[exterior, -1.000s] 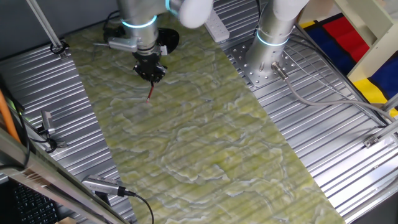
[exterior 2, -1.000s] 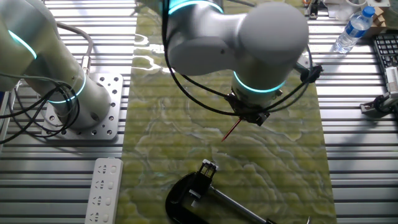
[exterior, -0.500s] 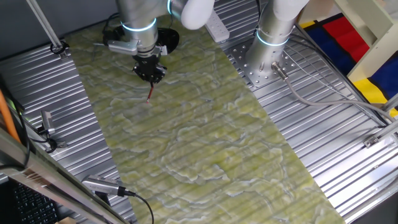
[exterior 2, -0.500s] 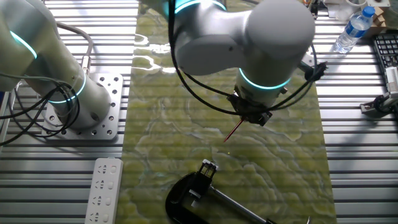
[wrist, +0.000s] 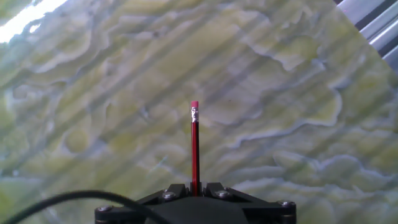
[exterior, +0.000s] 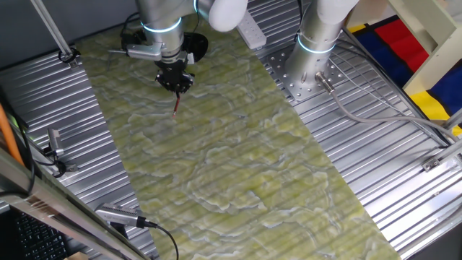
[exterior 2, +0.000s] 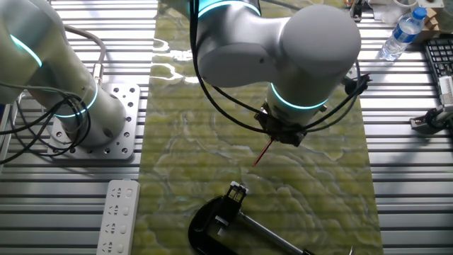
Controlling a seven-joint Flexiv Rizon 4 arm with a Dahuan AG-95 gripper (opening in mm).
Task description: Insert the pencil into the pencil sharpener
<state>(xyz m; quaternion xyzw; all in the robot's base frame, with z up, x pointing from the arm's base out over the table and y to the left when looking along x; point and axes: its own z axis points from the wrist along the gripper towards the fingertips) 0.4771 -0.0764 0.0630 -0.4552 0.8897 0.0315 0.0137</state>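
My gripper (exterior: 175,83) is shut on the thin red-brown pencil (exterior: 177,106) and holds it pointing down, just above the green mat. In the other fixed view the gripper (exterior 2: 282,133) holds the pencil (exterior 2: 265,151) tilted down to the left. In the hand view the pencil (wrist: 194,146) sticks straight out from between the shut fingers of the gripper (wrist: 195,186). The black round pencil sharpener (exterior: 197,45) sits just behind my arm, partly hidden. It also shows in the other fixed view (exterior 2: 207,228), a short way beyond the pencil's tip, with a grey metal rod attached.
A white power strip (exterior 2: 119,216) lies beside the mat; it also shows in one fixed view (exterior: 250,30). A second arm's base (exterior: 316,40) stands on the ribbed metal table. A water bottle (exterior 2: 401,34) and a keyboard (exterior 2: 440,62) sit at the far corner.
My gripper has shifted slightly with the pencil still held in it. Nothing else has moved.
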